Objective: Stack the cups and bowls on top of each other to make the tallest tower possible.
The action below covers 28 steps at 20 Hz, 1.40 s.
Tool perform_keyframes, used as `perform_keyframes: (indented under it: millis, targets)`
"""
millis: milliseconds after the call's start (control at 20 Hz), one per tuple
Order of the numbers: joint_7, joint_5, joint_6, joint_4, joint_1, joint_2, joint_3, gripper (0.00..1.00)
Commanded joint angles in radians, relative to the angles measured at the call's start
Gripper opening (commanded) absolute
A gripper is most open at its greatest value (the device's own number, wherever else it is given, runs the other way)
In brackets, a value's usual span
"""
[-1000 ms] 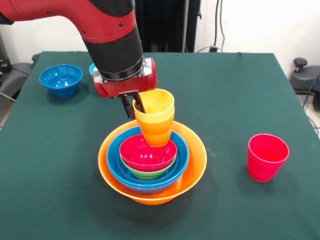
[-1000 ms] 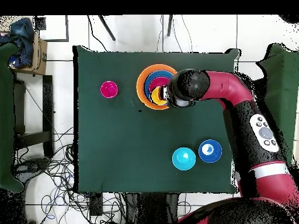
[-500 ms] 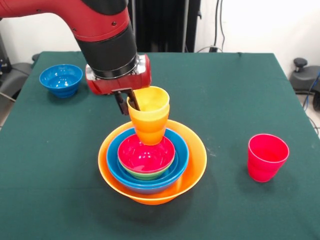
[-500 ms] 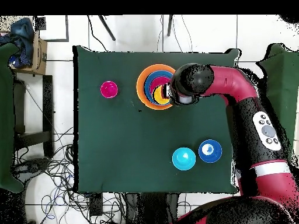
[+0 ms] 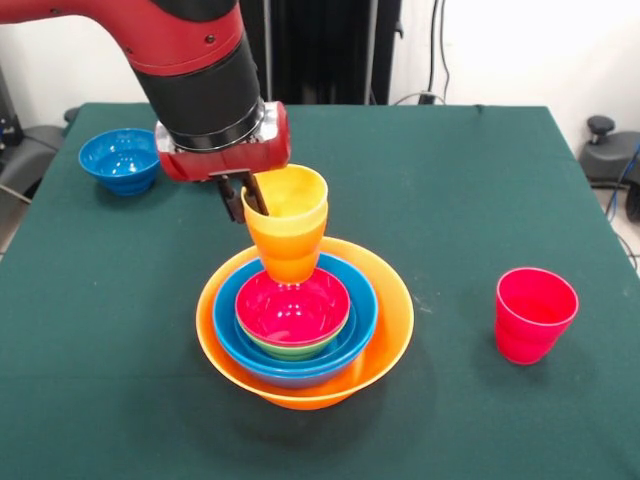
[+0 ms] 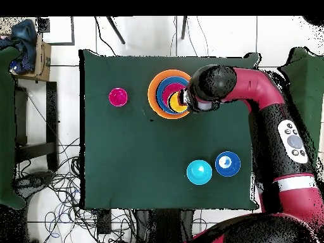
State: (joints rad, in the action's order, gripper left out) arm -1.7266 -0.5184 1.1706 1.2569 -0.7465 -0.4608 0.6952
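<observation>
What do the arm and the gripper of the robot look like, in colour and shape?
The arm is thick and round, with glossy red shells and black sections between them. A black cylinder forms the wrist, ending in a red block with a silver rim. The gripper below it is small, with thin dark fingers. From overhead, one link carries a grey oval panel with round buttons.

**Count: three cups, six bowls**

I count three cups: a yellow cup (image 5: 287,192) nested in an orange cup (image 5: 288,250) at centre frame, and a red cup (image 5: 533,313) alone at right.

I count six bowls. Four are nested at lower centre: the big orange bowl (image 5: 385,335), a blue bowl (image 5: 360,325), a green bowl (image 5: 292,351) and a red bowl (image 5: 295,306). From overhead, two more sit at lower right: a light-blue bowl (image 6: 199,172) and a dark-blue bowl (image 6: 228,164).
</observation>
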Motion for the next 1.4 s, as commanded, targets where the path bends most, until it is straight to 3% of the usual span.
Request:
perform_keyframes:
  millis: [50,1400]
  targets:
    - [0.195,-0.018,0.046,-0.061,0.012,-0.023,-0.001,0.00]
    - [0.161,-0.034,0.027,-0.096,0.038,0.005,-0.022,0.00]
